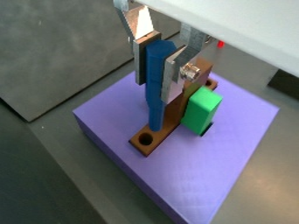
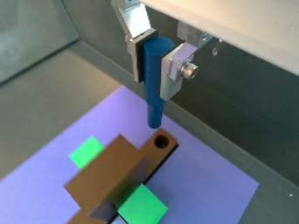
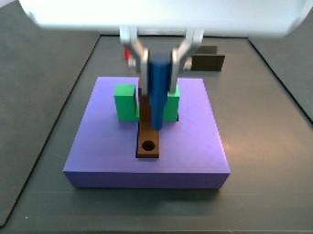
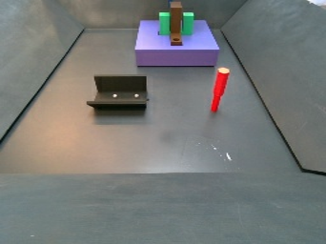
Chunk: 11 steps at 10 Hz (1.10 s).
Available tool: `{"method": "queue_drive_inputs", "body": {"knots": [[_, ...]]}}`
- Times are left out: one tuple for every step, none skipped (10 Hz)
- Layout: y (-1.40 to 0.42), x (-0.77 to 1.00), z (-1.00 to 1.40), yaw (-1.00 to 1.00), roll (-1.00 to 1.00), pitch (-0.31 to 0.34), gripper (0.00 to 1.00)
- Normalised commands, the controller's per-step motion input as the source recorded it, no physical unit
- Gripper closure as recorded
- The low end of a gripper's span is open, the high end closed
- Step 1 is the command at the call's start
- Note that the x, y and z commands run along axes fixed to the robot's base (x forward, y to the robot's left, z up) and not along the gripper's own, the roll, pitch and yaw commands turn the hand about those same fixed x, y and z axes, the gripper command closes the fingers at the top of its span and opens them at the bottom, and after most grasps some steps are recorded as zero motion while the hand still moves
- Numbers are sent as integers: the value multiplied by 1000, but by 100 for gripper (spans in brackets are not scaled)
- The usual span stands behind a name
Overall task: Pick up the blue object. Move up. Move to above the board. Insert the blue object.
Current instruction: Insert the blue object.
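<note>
One gripper (image 2: 156, 54) clenched on blue object (image 2: 156, 83), axis vertical, tip directly above hole in board (image 2: 107, 179); not yet inserted.

The gripper (image 2: 156, 54) holds the peg (image 2: 156, 80) upright between its fingers (image 2: 181, 66), above the board (image 2: 114, 175). The peg's lower end hangs just over the hole (image 2: 162, 139). Below the gripper, the board runs through the block (image 1: 204, 112) on the slab (image 3: 148, 137). The fixture (image 4: 120, 92) and second peg (image 4: 219, 90) stand on the floor (image 4: 152, 143), well apart from the gripper.

Lab test bench: fixture (image 4: 118, 92), grey walled floor (image 4: 152, 143)
</note>
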Motion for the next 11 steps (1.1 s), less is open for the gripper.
{"method": "queue_drive_inputs", "body": {"knots": [[83,0,-374,-11,-30,0,100],[46,-66,-300,0,0,0,100],[0,-154,-183,0,-4,-17,100],[-134,-94,-117,9,0,-27,100],[-100,-120,-163,3,0,-27,100],[-120,-71,-154,3,0,-19,100],[-131,0,-249,0,0,-4,100],[-109,23,-331,31,0,0,100],[-109,114,-343,34,0,0,100],[0,214,-357,49,79,0,100],[0,149,-300,0,141,0,100]]}}
